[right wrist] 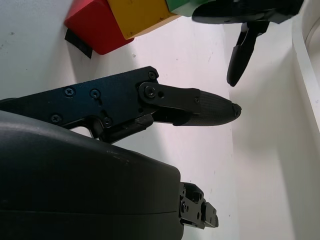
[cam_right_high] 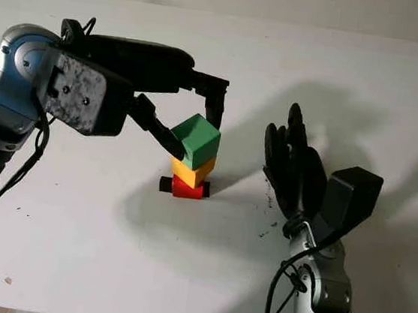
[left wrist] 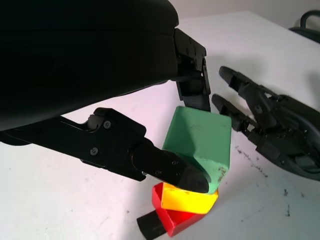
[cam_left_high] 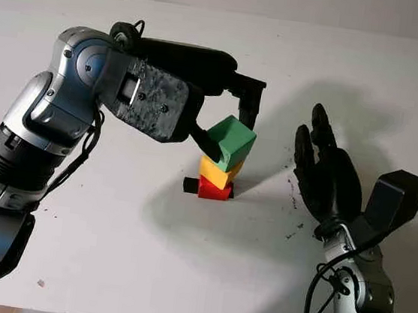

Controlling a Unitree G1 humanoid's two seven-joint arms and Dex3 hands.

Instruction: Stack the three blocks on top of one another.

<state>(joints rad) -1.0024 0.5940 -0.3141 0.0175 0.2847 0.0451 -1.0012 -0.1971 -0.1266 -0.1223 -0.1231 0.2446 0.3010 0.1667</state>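
A red block [cam_left_high: 213,189] sits on the white table [cam_left_high: 180,274] with a yellow block [cam_left_high: 221,171] on top of it. My left hand [cam_left_high: 226,128] is letting go of a green block [cam_left_high: 230,142], tilted, its lower edge touching the yellow block. One finger [left wrist: 165,167] is at the near face of the green block [left wrist: 202,140] and another [left wrist: 192,85] the far side. In the left wrist view the yellow block [left wrist: 192,197] and the red block [left wrist: 172,222] stand below it. My right hand [cam_left_high: 324,173] is open, upright, to the right of the stack and apart from it.
A small black piece [cam_left_high: 191,185] lies against the left side of the red block. The table's far edge [cam_left_high: 226,9] meets a pale wall. A few dark specks [cam_left_high: 294,200] mark the surface near my right hand.
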